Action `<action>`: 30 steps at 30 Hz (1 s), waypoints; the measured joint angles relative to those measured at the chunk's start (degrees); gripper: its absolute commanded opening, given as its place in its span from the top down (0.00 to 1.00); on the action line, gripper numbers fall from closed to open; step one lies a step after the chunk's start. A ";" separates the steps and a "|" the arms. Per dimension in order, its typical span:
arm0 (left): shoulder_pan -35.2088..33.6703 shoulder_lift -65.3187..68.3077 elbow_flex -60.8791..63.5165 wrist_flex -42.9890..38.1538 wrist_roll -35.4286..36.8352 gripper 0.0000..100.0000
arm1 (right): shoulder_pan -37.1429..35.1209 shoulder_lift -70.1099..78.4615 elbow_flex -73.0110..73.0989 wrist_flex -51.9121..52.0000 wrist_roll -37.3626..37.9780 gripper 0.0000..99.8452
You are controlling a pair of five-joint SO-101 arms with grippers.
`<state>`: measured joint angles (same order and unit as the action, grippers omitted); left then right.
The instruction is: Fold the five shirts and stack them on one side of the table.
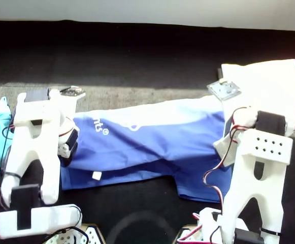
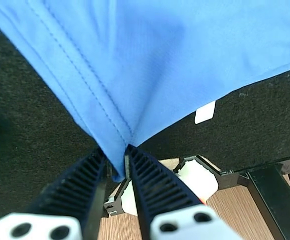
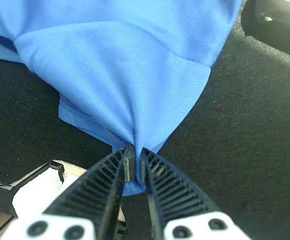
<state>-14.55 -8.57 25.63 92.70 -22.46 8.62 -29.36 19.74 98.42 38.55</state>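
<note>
1. The blue shirt [image 1: 152, 145] lies mid-frame on the counter [image 1: 137, 56], its long axis running left to right in the high view.
2. The left gripper [image 2: 119, 161] is clamped on the shirt's left end, and the right gripper [image 3: 133, 159] pinches its right end.
3. The next fold likely needs both ends moved together, across that axis.

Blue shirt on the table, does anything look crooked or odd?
The blue shirt is folded unevenly: its layers lie askew, a flap juts out at one end, and a white tag shows at the lower edge.
</note>
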 measured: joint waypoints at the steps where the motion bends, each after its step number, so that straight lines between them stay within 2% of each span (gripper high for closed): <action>1: 0.00 -1.58 0.97 0.00 0.00 0.99 | 0.62 0.00 -0.53 0.00 0.00 0.99; 8: 0.00 -7.56 8.18 -0.09 -1.58 0.99 | 2.64 0.00 -0.79 2.11 3.08 0.99; 14: 0.00 -7.56 12.84 -4.48 -2.02 0.99 | 4.92 0.00 -0.79 2.11 3.34 0.99; 25: -0.09 -7.56 14.24 -5.27 -2.02 0.99 | 6.51 0.00 -0.62 2.11 2.81 0.99; 30: -0.09 -7.56 14.24 -5.27 -2.02 0.99 | 4.40 0.00 6.86 2.11 0.70 0.99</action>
<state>-14.64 -16.13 39.87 87.43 -24.48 13.01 -29.36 26.59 100.53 39.25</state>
